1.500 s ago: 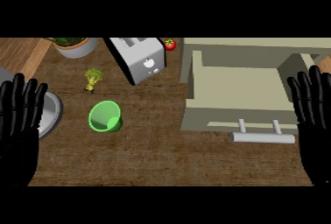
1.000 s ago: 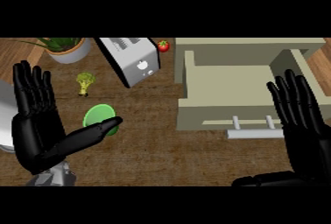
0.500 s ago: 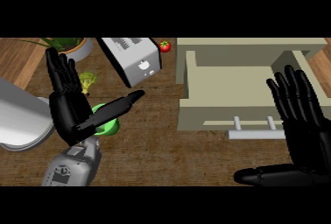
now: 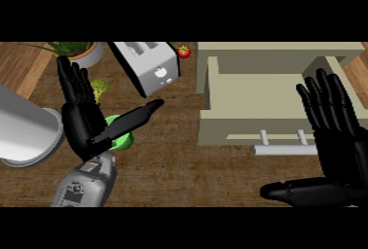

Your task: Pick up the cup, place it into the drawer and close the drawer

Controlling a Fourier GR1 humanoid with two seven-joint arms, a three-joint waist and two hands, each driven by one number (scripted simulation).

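Left hand [image 4: 81, 121] has swung in from the view's edge since a second and a half back. Now it's right over the green cup [image 4: 122, 141], fingers straight up and thumb stuck out to the right across it, gripping nothing. Can't tell if it's actually touching. Hardly anything has changed from half a second ago.

Cup's on the counter [image 4: 187, 170], left of the open drawer [image 4: 251, 95] and mostly hidden by the hand. Right hand [image 4: 341, 146] has come in too – flat open, empty, fingers up, by the drawer's right side near the handle [image 4: 284, 150].

Counter is dark wood. At the back there's a toaster [image 4: 147, 65], a small red fruit [image 4: 184, 51], a potted plant [image 4: 75, 51] and broccoli [image 4: 99, 87], with a white paper-towel roll far left.
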